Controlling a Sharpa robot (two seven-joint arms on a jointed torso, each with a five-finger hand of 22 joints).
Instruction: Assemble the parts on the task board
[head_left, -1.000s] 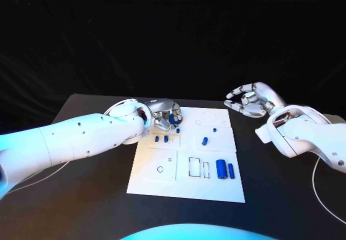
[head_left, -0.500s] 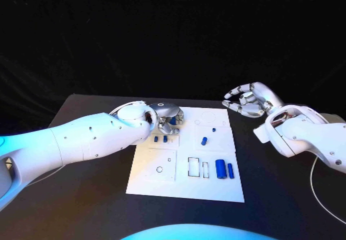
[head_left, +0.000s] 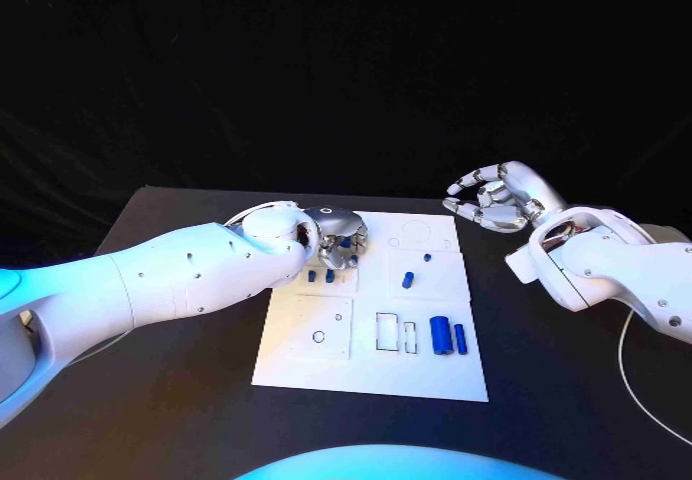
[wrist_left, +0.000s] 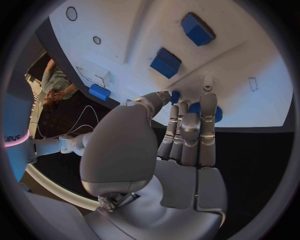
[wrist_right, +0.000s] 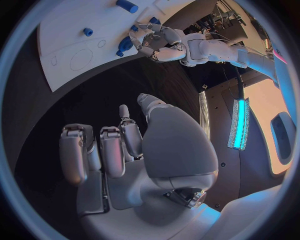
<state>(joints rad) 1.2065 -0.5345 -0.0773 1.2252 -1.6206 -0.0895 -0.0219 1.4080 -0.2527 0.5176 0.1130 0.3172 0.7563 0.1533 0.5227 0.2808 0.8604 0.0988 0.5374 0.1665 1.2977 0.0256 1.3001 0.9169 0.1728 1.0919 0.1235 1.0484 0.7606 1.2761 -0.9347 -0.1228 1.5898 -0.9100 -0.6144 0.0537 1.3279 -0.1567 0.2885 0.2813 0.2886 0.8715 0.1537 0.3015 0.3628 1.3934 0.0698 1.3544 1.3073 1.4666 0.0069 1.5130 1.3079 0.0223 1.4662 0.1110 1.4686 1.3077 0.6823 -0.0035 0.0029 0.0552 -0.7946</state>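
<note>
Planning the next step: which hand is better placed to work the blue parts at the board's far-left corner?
Left. The left hand is already over that corner of the task board, fingers at a blue part; the right hand hovers off-board.

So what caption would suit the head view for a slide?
Left hand works over blue parts at the white board's far corner; right hand hovers beside it.

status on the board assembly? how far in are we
Early to mid. Done: a small blue part stands in the task board. In hand: left hand closes its fingers around a blue part at the board's far left corner. Left: two blue cylinders lie loose; right hand is off the board, holding nothing.
</note>
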